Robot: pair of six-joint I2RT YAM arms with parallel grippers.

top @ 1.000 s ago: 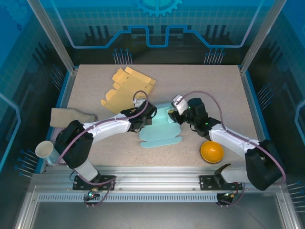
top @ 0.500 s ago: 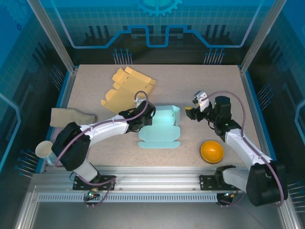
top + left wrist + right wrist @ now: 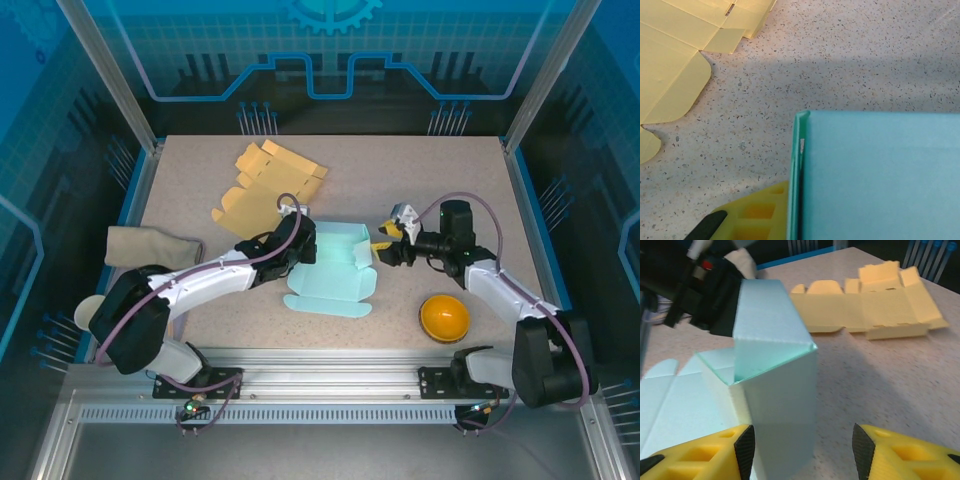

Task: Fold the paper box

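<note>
Forming the walls is judged the step in hand. The teal paper box (image 3: 335, 262), at the middle of the table (image 3: 450, 180), is pinched at its left wall by the left gripper (image 3: 298, 243), jaws narrow on the card. The right gripper (image 3: 385, 246) is held part-open just off the right corner, nothing gripped. Next, the raised right panel probably needs tucking inward. Rear walls are stood up, and the round-tabbed front flap is laid flat.

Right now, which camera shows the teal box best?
Top external: it takes in the whole box, raised walls and flat front flap together. The right wrist view gives one upright corner close up, the left wrist view a flat panel and its edge.
</note>
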